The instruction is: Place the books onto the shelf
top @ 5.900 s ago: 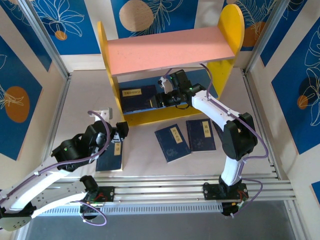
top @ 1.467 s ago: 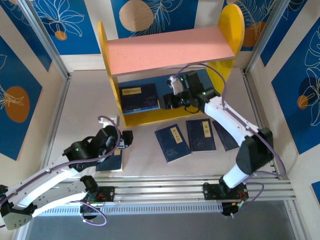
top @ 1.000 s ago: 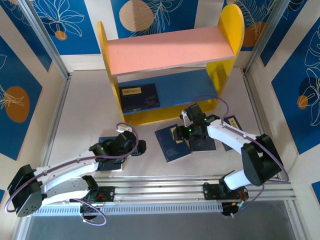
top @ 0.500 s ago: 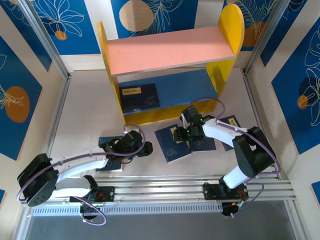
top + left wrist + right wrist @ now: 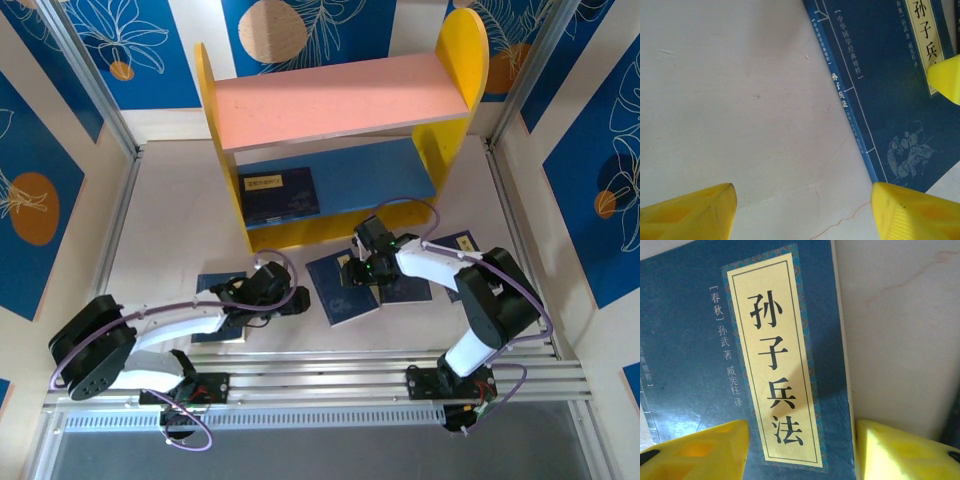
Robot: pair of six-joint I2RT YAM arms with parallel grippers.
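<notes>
Both jaws open at one book (image 5: pixel 338 298)

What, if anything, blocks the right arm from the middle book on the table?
Likely nothing, so probably yes. The right tool hangs open directly above the middle book, which has nothing lying on it. The left tool, open at the book's other edge, might crowd it.

Top view taken from above and behind arm bases, angled down across whole worktop (image 5: pixel 170 220) toward shelf (image 5: pixel 340 100). Both wrist views aimed down, held very near worktop; right nearer. Same navy book (image 5: pixel 335 297) shared by all three views, framed at opposite edges.
</notes>
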